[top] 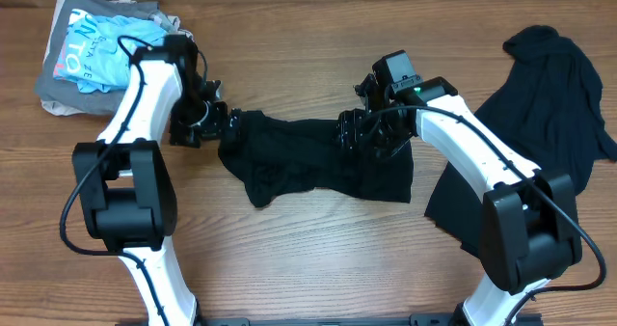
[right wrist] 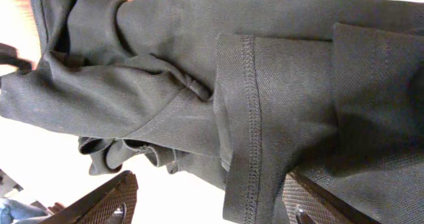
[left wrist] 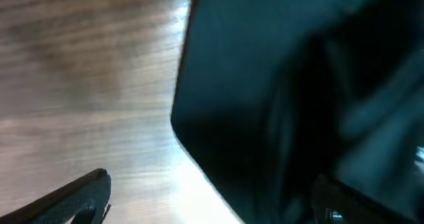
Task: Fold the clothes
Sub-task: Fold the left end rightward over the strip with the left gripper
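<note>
A crumpled black garment (top: pixel 308 167) lies across the middle of the table. A second black garment (top: pixel 554 95) lies spread at the far right. My left gripper (top: pixel 217 122) sits at the crumpled garment's left end. In the left wrist view that gripper (left wrist: pixel 212 207) is open, and the dark cloth (left wrist: pixel 285 98) reaches in over its right finger. My right gripper (top: pixel 359 133) is low over the same garment's upper right part. In the right wrist view it (right wrist: pixel 212 207) stands open, with a stitched hem (right wrist: pixel 242 118) hanging between the wide-apart fingers, unpinched.
A pile of grey and light blue clothes (top: pixel 96 51) lies at the back left corner. Bare wooden tabletop (top: pixel 289 258) shows in front of the garment, between the two arm bases.
</note>
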